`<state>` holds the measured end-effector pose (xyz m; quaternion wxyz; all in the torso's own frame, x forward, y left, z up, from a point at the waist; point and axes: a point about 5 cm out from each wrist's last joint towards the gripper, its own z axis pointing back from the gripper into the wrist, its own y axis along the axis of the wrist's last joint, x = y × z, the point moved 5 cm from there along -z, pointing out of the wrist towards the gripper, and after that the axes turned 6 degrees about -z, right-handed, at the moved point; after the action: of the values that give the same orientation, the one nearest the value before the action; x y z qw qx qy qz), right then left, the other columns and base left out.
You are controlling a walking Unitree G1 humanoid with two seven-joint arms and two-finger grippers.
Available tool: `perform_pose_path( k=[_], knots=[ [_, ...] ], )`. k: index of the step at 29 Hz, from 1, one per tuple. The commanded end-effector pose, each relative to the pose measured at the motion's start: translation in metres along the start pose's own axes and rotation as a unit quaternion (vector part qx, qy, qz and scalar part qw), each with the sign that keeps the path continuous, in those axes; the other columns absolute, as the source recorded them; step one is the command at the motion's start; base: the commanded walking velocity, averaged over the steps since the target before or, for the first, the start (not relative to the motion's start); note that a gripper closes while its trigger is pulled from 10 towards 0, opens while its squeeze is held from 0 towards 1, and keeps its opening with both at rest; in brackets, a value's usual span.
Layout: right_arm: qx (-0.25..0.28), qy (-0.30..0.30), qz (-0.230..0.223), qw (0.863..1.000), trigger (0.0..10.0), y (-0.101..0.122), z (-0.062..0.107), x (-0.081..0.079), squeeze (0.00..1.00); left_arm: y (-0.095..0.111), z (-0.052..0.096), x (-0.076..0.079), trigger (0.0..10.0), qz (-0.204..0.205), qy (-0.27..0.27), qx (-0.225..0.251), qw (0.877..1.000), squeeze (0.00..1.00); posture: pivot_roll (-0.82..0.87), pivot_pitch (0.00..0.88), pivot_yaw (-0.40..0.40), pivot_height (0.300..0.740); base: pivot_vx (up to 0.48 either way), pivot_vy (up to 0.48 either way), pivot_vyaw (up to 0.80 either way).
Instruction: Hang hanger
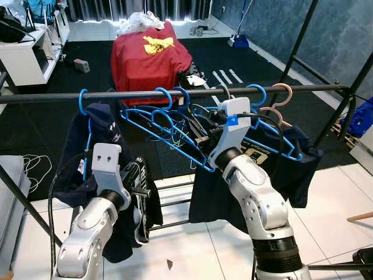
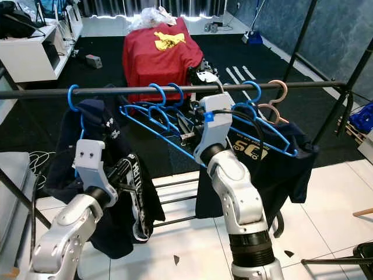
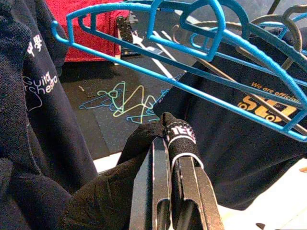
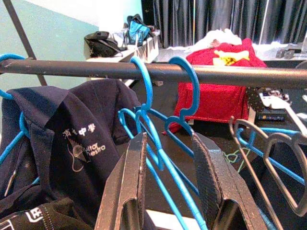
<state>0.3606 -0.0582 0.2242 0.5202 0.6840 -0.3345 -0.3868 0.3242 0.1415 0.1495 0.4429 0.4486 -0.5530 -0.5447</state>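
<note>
Hangers [image 4: 163, 153] between right gripper's [image 4: 168, 158] parted jaws.

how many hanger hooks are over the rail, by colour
Blue hooks: 4
Pink hook: 1
Dark grey hook: 1
Total: 6 on the rail

White floor tiles [image 1: 192, 245], black carpet [image 1: 35, 128], white shelf unit [image 1: 26, 55] (left), dark curtains [image 4: 211, 21], blue-grey wall [image 1: 338, 35].
</note>
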Motion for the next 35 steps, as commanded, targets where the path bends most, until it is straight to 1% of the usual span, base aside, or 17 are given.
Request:
perform_pose_path(
  k=[1, 3, 4, 6, 7, 10, 11, 13, 15, 17, 18, 19, 20, 21, 22, 25, 35],
  knots=[
    [-0.011, 0.014, -0.013, 1.000, 10.0, -0.004, -0.003, -0.005, 0.00, -0.001, 0.001, -0.002, 10.0, 0.007, 0.006, 0.002, 1.000, 0.00, 0.08, 0.043, -0.050, 0.740, 0.000, 0.000, 0.00],
    [-0.014, 0.027, -0.013, 0.999, 10.0, 0.000, -0.008, -0.010, 0.00, -0.001, 0.000, -0.003, 10.0, 0.006, 0.007, 0.000, 1.000, 0.00, 0.07, 0.040, -0.046, 0.740, 0.000, 0.000, 0.00],
    [-0.019, 0.047, 0.009, 0.999, 10.0, 0.008, -0.018, -0.016, 0.00, -0.001, -0.004, -0.004, 10.0, 0.004, 0.007, 0.000, 1.000, 0.00, 0.07, 0.040, -0.040, 0.740, 0.000, 0.000, 0.00],
    [-0.019, 0.047, 0.009, 0.999, 10.0, 0.008, -0.018, -0.016, 0.00, -0.001, -0.004, -0.004, 10.0, 0.004, 0.007, 0.000, 1.000, 0.00, 0.07, 0.040, -0.040, 0.740, 0.000, 0.000, 0.00],
    [-0.020, 0.075, 0.032, 0.996, 10.0, 0.023, -0.030, -0.026, 0.00, 0.002, -0.010, -0.005, 10.0, -0.001, 0.005, 0.001, 1.000, 0.00, 0.07, 0.040, -0.029, 0.740, 0.000, 0.000, 0.00],
    [-0.012, 0.100, 0.050, 0.994, 10.0, 0.042, -0.041, -0.037, 0.00, 0.007, -0.015, -0.006, 10.0, -0.004, 0.003, 0.006, 1.000, 0.00, 0.06, 0.067, -0.030, 0.740, 0.000, 0.000, 0.00],
    [0.005, 0.131, 0.067, 0.989, 10.0, 0.068, -0.051, -0.055, 0.00, 0.012, -0.019, -0.006, 10.0, -0.007, 0.001, 0.010, 1.000, 0.00, 0.05, 0.064, -0.037, 0.740, 0.000, 0.000, 0.00],
    [0.005, 0.131, 0.067, 0.989, 10.0, 0.068, -0.051, -0.055, 0.00, 0.012, -0.019, -0.006, 10.0, -0.007, 0.001, 0.010, 1.000, 0.00, 0.05, 0.064, -0.037, 0.740, 0.000, 0.000, 0.00],
    [0.055, 0.196, 0.093, 0.975, 10.0, 0.120, -0.060, -0.096, 0.00, 0.014, -0.021, -0.012, 10.0, -0.013, 0.007, 0.009, 1.000, 0.00, 0.05, 0.081, -0.035, 0.740, 0.000, 0.000, 0.00],
    [0.055, 0.196, 0.093, 0.975, 10.0, 0.120, -0.060, -0.096, 0.00, 0.014, -0.021, -0.012, 10.0, -0.013, 0.007, 0.009, 1.000, 0.00, 0.05, 0.081, -0.035, 0.740, 0.000, 0.000, 0.00],
    [0.078, 0.220, 0.102, 0.967, 10.0, 0.141, -0.059, -0.114, 0.00, 0.013, -0.020, -0.013, 10.0, -0.014, 0.009, 0.008, 1.000, 0.00, 0.05, 0.094, -0.038, 0.740, 0.000, 0.000, 0.00],
    [0.078, 0.220, 0.102, 0.967, 10.0, 0.141, -0.059, -0.114, 0.00, 0.013, -0.020, -0.013, 10.0, -0.014, 0.009, 0.008, 1.000, 0.00, 0.05, 0.094, -0.038, 0.740, 0.000, 0.000, 0.00],
    [0.099, 0.245, 0.103, 0.959, 10.0, 0.159, -0.057, -0.128, 0.00, 0.014, -0.019, -0.015, 10.0, -0.014, 0.011, 0.008, 1.000, 0.00, 0.05, 0.099, -0.039, 0.740, 0.000, 0.000, 0.00],
    [0.099, 0.245, 0.103, 0.959, 10.0, 0.159, -0.057, -0.128, 0.00, 0.014, -0.019, -0.015, 10.0, -0.014, 0.011, 0.008, 1.000, 0.00, 0.05, 0.099, -0.039, 0.740, 0.000, 0.000, 0.00],
    [0.113, 0.262, 0.103, 0.953, 10.0, 0.171, -0.054, -0.139, 0.00, 0.014, -0.018, -0.015, 10.0, -0.014, 0.012, 0.008, 1.000, 0.00, 0.05, 0.113, -0.038, 0.740, 0.000, 0.000, 0.00],
    [0.133, 0.280, 0.094, 0.946, 10.0, 0.190, -0.048, -0.151, 0.00, 0.013, -0.014, -0.016, 10.0, -0.013, 0.015, 0.006, 1.000, 0.00, 0.05, 0.131, -0.039, 0.740, 0.000, 0.000, 0.00],
    [0.134, 0.295, 0.075, 0.943, 10.0, 0.204, -0.043, -0.154, 0.00, 0.010, -0.011, -0.014, 10.0, -0.009, 0.012, 0.000, 1.000, 0.00, 0.05, 0.151, -0.032, 0.740, 0.000, 0.000, 0.00]
  ],
)
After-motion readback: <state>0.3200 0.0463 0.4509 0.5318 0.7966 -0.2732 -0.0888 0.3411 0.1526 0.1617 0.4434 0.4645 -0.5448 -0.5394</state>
